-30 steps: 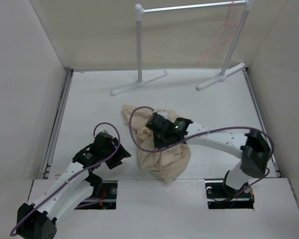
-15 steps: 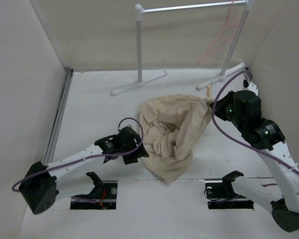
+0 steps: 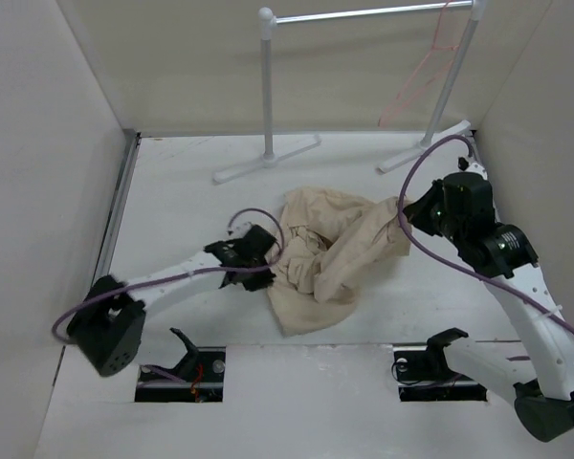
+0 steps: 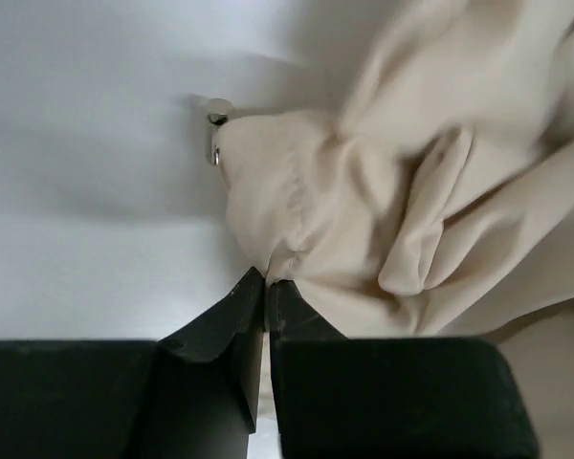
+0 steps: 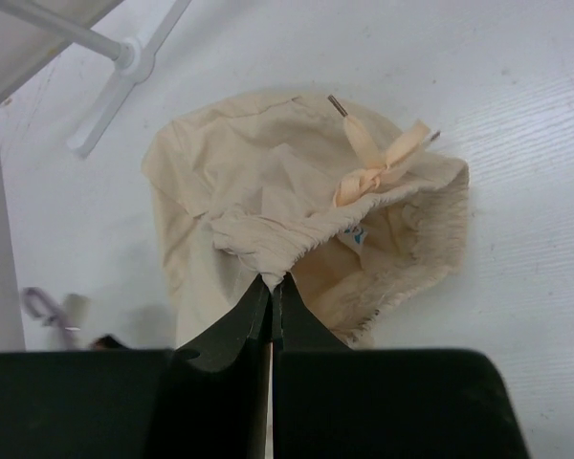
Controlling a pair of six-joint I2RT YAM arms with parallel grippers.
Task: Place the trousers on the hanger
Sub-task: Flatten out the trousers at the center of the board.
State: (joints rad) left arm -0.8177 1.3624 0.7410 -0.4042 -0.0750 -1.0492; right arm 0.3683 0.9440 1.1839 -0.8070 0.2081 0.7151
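Note:
The beige trousers (image 3: 330, 253) lie crumpled mid-table, stretched between both arms. My left gripper (image 3: 270, 251) is shut on the cloth at their left edge; in the left wrist view its jaws (image 4: 266, 282) pinch a fold of the trousers (image 4: 392, 210). My right gripper (image 3: 407, 212) is shut on the gathered waistband at the right end; in the right wrist view it (image 5: 274, 283) pinches the trousers (image 5: 268, 191) just below the drawstring bow (image 5: 378, 158). The pink-red wire hanger (image 3: 423, 72) hangs from the right end of the rack bar, well behind both grippers.
A white tubular clothes rack (image 3: 266, 91) stands at the back, its feet (image 3: 268, 161) on the table. White walls close in left, right and behind. A purple cable loops off each arm. One rack foot (image 5: 124, 72) shows in the right wrist view.
The left gripper has moved up to the trousers' left edge and shut on the cloth. The right gripper, still holding the waistband, has risen and the trousers have shifted.

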